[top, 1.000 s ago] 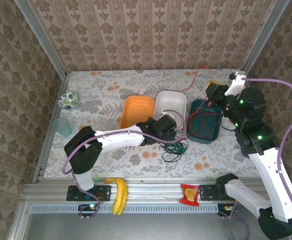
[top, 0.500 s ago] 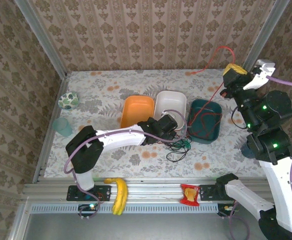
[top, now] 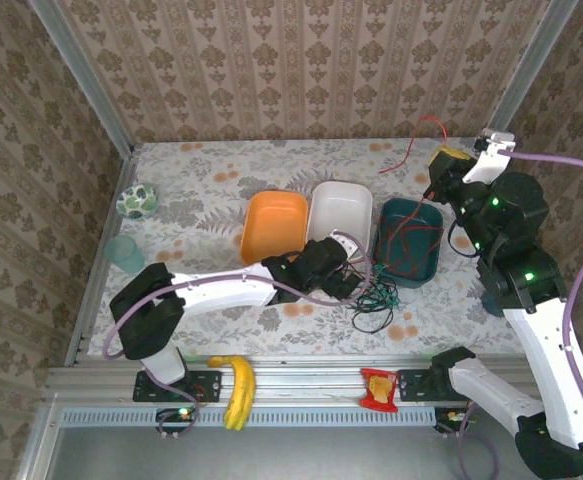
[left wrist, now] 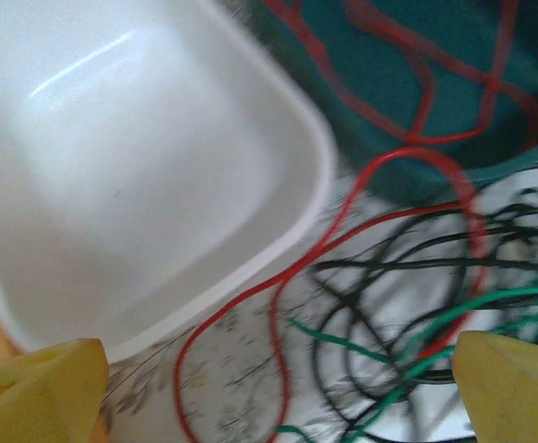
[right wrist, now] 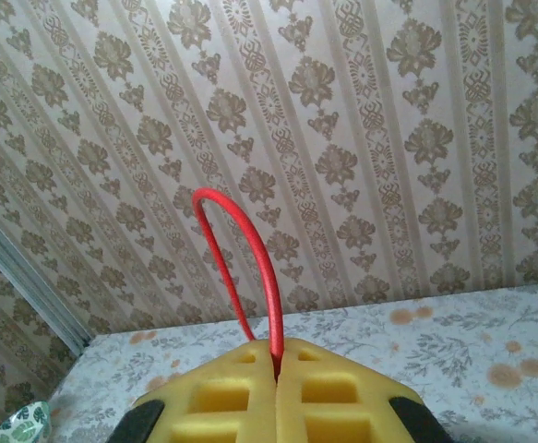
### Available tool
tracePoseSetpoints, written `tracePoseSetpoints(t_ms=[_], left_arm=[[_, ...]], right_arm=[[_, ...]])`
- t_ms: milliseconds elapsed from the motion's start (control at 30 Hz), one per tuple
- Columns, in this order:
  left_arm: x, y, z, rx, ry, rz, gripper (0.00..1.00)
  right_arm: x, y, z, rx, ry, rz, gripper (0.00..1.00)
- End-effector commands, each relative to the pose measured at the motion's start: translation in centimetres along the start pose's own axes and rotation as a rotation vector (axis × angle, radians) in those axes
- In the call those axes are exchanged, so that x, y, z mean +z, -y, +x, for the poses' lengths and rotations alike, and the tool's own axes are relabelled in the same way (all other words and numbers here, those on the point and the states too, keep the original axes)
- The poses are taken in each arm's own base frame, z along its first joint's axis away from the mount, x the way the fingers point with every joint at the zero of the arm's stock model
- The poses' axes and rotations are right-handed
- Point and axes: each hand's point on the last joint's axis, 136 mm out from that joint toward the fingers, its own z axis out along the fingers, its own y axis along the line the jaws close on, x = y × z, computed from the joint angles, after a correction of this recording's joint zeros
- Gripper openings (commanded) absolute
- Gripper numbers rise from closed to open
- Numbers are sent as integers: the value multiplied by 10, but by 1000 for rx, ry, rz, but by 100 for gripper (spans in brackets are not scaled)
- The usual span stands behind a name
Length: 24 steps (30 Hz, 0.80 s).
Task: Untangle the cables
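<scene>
The cables lie as a green and black tangle (top: 376, 300) on the tablecloth in front of the teal bin (top: 433, 216). A red cable (top: 407, 232) loops inside that bin and rises to my right gripper (top: 443, 166), which is raised over the table's back right. In the right wrist view its yellow pads (right wrist: 222, 406) are shut on the red cable (right wrist: 250, 240), which arches above them. My left gripper (top: 346, 276) hovers low beside the tangle. Its jaws stand wide open (left wrist: 278, 388) over a red loop (left wrist: 282, 305), green strands (left wrist: 416, 332) and black strands (left wrist: 388, 268).
An orange bin (top: 274, 222) and a white bin (top: 341, 208) stand left of the teal one; the white bin (left wrist: 139, 175) is close to my left fingers. A banana (top: 239, 390) and a red packet (top: 379, 388) rest on the front rail. A cup (top: 126, 253) and a patterned bowl (top: 136, 200) sit far left.
My right gripper rose with the red cable, then dropped back a little to the left. My left gripper shifted right, and the green and black tangle slid right with it.
</scene>
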Motion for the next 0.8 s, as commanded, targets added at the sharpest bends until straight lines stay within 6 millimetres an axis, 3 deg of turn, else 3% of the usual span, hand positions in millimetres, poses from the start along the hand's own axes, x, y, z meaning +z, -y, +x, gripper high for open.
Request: tracePoseSetpoints(t_ms=[0, 100, 267, 367, 467, 667, 700, 767], left_arm=[[-17, 39, -32, 96, 130, 185, 97], [-17, 58, -35, 153, 135, 251, 98], [0, 57, -46, 166, 124, 213, 98], [14, 56, -54, 155, 125, 227, 89], [25, 57, -60, 121, 133, 276, 70], [40, 52, -47, 44, 93, 272, 10], [41, 47, -45, 29, 92, 248, 3], [42, 34, -40, 2, 74, 185, 0]], right_arm=[[-7, 0, -18, 17, 37, 19, 0], [-6, -3, -23, 17, 44, 7, 0], [-8, -13, -32, 23, 50, -35, 0], [-11, -16, -35, 32, 54, -54, 0], [-13, -16, -35, 40, 56, -54, 0], [-18, -11, -41, 31, 79, -31, 0], [-18, -9, -41, 27, 78, -18, 0], [-19, -1, -40, 26, 80, 21, 0]])
